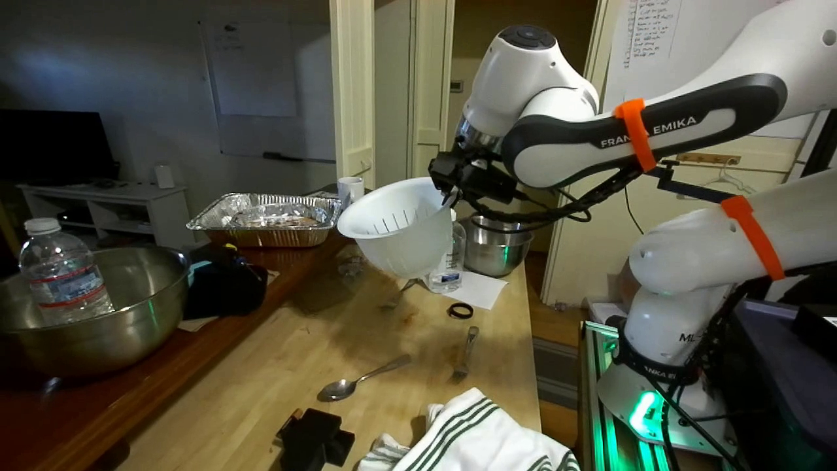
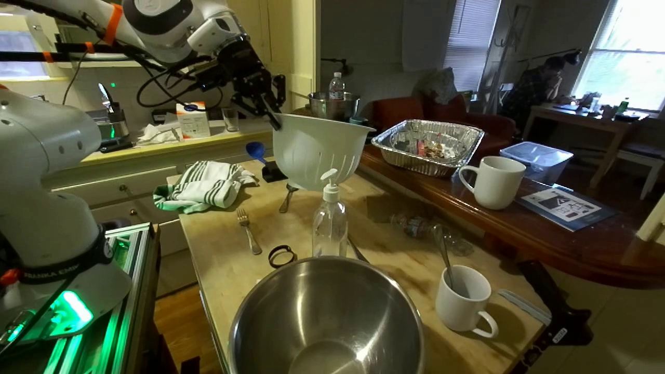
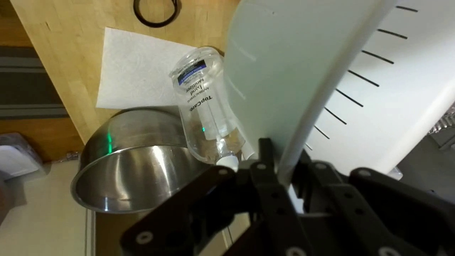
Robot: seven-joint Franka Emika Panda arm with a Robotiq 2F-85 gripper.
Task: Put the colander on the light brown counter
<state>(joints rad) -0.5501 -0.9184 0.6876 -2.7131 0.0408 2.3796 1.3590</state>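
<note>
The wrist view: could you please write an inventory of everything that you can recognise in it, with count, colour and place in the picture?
light brown counter: 1, tan, upper left
colander: 1, white, right half, held above the counter
ring: 1, black, on the counter, top edge
pump bottle: 1, transparent, left of the colander
paper sheet: 1, white, on the counter, left of the bottle
metal bowl: 1, silver, lower left
foil tray: 1, silver, edge only, far right
floor: 1, brown, left edge
door or wall: 1, cream, bottom left
other objects: count unclear, grey to whitish, left edge, not identifiable
gripper: 1, black, bottom centre, holding the colander's rim
</note>
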